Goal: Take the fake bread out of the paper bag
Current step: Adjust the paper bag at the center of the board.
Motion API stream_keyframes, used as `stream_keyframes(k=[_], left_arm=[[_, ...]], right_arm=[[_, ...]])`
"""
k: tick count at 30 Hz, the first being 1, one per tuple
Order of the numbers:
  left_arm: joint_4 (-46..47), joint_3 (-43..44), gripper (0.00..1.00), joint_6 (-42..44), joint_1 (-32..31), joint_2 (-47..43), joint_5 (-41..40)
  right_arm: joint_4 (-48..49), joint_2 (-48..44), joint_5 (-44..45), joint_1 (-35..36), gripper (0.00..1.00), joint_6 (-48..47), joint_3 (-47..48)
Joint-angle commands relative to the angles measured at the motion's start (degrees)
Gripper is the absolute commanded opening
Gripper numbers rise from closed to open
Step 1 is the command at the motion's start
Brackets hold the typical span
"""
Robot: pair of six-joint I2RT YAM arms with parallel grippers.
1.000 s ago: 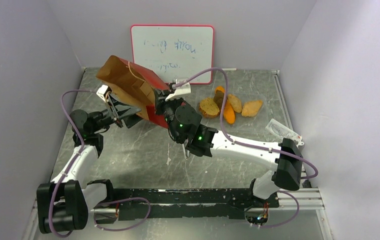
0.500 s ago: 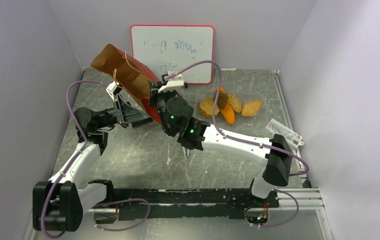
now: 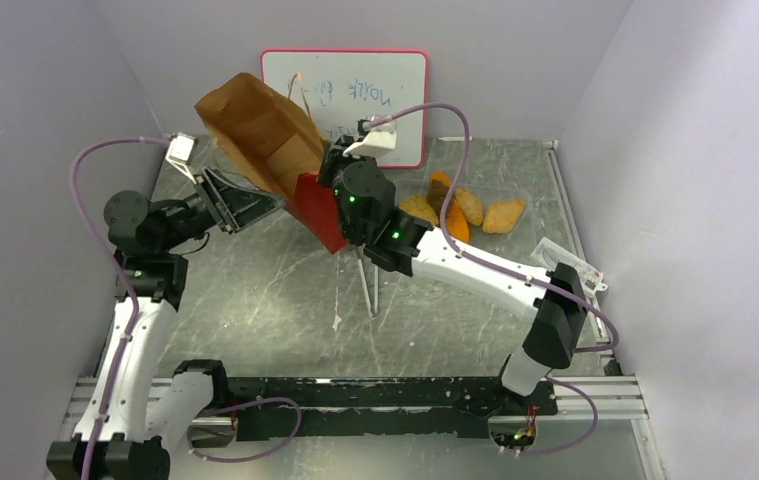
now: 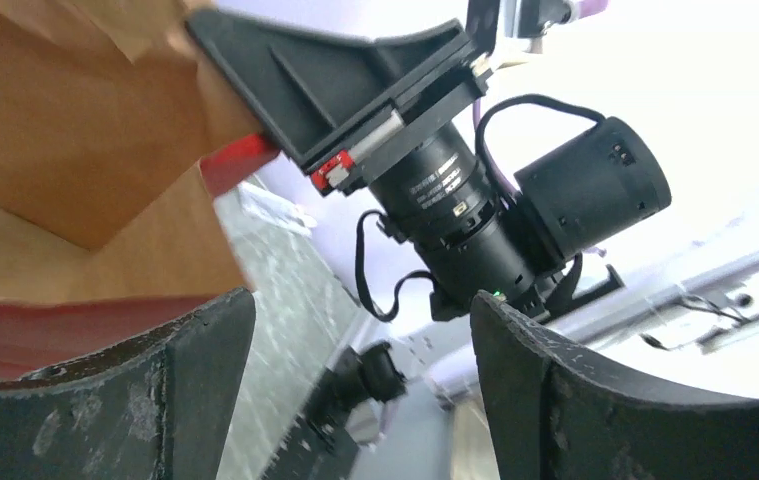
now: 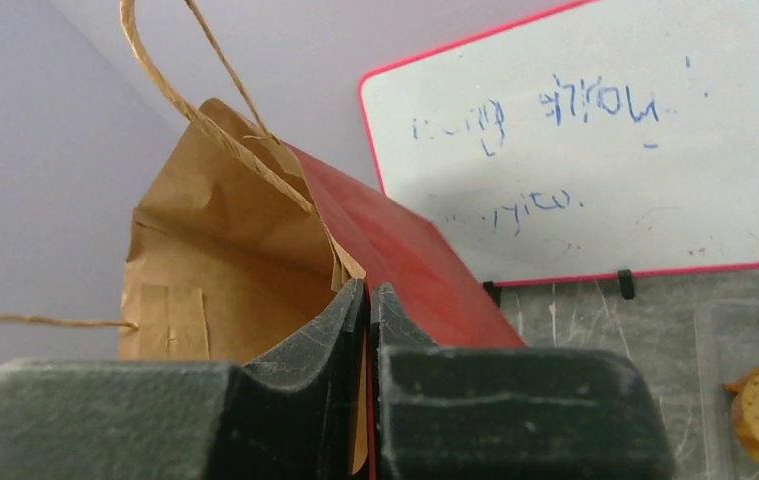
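since all the fake bread (image 3: pixel 485 213) that shows lies on the table (image 3: pixel 255 290) at 3 o'clock of the paper bag (image 3: pixel 260 140), the bag seems held up only to be emptied or checked; whether anything is left inside cannot be told. the right gripper (image 5: pixel 368 300) is clenched on the bag's wall near the rim, keeping the mouth tilted up toward 11 o'clock, before the whiteboard (image 3: pixel 385 100). its arm stretches long from 5 o'clock. the left gripper (image 4: pixel 360 305) stands released, nothing between its fingers, at the bag's 8 o'clock, pointing toward 3 o'clock, its arm rising steeply.
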Motion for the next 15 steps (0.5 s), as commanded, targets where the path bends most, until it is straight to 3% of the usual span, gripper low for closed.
stream_keyframes(k=[1,8,15], left_arm=[[-19.3,5.2,0.73,13.6,0.4,-2.3,-12.0],[-35.7,7.0,0.66,21.3,0.4,-8.2,-38.7],[-38.0,-0.8,0.50,17.1,0.4,-15.5,-61.9]], right_arm=[[-3.8,-1.7,-0.7,-1.4,0.04,9.4,0.7],[-6.1,-0.4,-2.2,-2.8,0.00,19.8,0.3],[-5.9,0.5,-3.5,-2.8,0.00,27.5,-1.3]])
